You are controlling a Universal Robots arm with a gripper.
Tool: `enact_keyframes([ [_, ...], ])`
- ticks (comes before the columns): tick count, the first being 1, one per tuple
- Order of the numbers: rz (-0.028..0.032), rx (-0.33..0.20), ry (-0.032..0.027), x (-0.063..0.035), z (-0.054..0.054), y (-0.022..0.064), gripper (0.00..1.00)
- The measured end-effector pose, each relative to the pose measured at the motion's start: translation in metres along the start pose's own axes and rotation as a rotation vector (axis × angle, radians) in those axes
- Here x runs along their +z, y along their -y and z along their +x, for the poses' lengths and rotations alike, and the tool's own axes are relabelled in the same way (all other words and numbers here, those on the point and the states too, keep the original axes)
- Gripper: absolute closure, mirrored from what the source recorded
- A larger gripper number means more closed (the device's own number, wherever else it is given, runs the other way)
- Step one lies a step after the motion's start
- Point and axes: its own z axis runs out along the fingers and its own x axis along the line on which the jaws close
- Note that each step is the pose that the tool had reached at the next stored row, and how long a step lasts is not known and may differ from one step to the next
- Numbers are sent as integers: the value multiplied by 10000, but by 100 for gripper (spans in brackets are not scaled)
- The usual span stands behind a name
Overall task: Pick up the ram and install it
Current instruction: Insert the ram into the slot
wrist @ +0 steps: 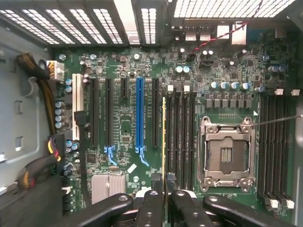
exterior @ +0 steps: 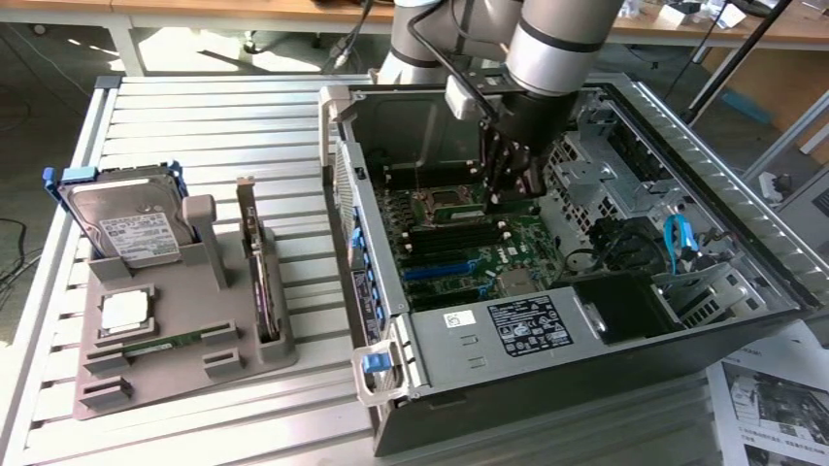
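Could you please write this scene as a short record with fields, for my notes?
gripper: shut on ram, inside case
ram: held on edge, in line with slots beside socket; seated or not, unclear
socket: empty
tray: outside case, holds hard drive, chip, card

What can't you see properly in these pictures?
Chips on the ram: wrist view, it is edge-on between the jaws.
Whether it sits in its slot: exterior view, the arm blocks it.
Label on the hard drive: exterior view, too small to read.
The printed paper: exterior view, cut off by the edge.
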Motion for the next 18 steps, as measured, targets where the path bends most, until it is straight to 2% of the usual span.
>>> enact_keyframes([
  [5,-11,0,1,98,-20,0,87],
  [8,-18,0,0,202,-30,-5,87],
  [15,-17,0,2,356,-47,-70,87],
  [18,-17,-1,12,416,-89,-73,87],
])
